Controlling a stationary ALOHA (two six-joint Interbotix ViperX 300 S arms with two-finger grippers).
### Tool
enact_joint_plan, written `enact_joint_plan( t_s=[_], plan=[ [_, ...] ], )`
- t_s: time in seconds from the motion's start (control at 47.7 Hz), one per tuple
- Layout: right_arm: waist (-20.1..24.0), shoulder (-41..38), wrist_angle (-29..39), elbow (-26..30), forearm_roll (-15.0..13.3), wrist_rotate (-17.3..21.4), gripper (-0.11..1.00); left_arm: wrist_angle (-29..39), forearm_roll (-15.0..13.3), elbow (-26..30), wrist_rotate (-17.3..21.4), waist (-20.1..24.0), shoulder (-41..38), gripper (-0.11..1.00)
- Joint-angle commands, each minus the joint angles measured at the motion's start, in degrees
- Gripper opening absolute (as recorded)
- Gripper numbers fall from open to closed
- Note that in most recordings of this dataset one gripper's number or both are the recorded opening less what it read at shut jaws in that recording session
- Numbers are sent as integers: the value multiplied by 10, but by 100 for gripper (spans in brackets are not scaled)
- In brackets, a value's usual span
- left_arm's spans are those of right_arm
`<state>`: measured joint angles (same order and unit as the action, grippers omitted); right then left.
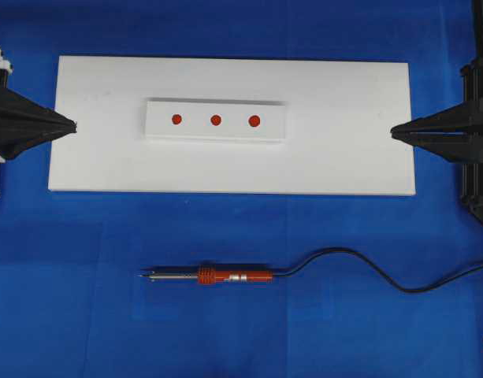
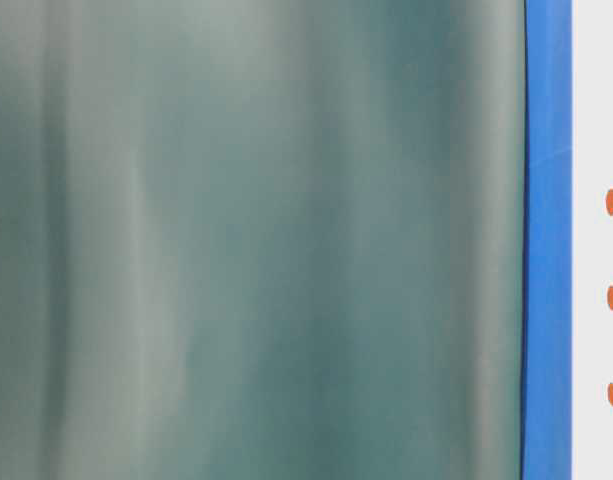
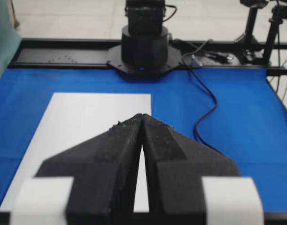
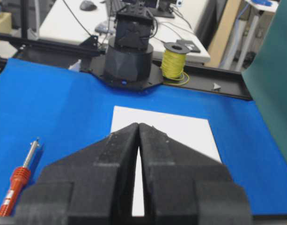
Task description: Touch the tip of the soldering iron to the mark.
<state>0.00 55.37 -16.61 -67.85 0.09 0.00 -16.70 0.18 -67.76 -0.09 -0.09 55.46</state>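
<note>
The soldering iron (image 1: 217, 276) lies flat on the blue mat near the front, red-orange handle in the middle, silver tip pointing left, black cord (image 1: 367, 268) trailing right. It also shows in the right wrist view (image 4: 17, 185). Three red marks (image 1: 215, 120) sit in a row on a small white block (image 1: 216, 120) on the white board (image 1: 233, 169). My left gripper (image 1: 72, 124) is shut and empty at the board's left edge. My right gripper (image 1: 394, 131) is shut and empty at the board's right edge. Both are far from the iron.
The table-level view is mostly blocked by a green-grey blur; the marks (image 2: 611, 297) show at its right edge. A yellow wire spool (image 4: 175, 58) and the opposite arm base (image 4: 129, 56) stand beyond the mat.
</note>
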Motion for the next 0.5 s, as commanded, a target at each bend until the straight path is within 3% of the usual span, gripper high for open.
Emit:
enact_joint_plan(
  t_s=[0.0, 0.126, 0.482],
  plan=[
    [5, -6, -1, 15, -2, 5, 0, -4, 0, 3, 3, -1, -2, 0],
    [8, -8, 8, 17, -3, 7, -6, -4, 0, 2, 3, -1, -1, 0],
    [36, -17, 6, 25, -1, 49, -6, -4, 0, -5, -1, 8, -1, 0]
  ],
)
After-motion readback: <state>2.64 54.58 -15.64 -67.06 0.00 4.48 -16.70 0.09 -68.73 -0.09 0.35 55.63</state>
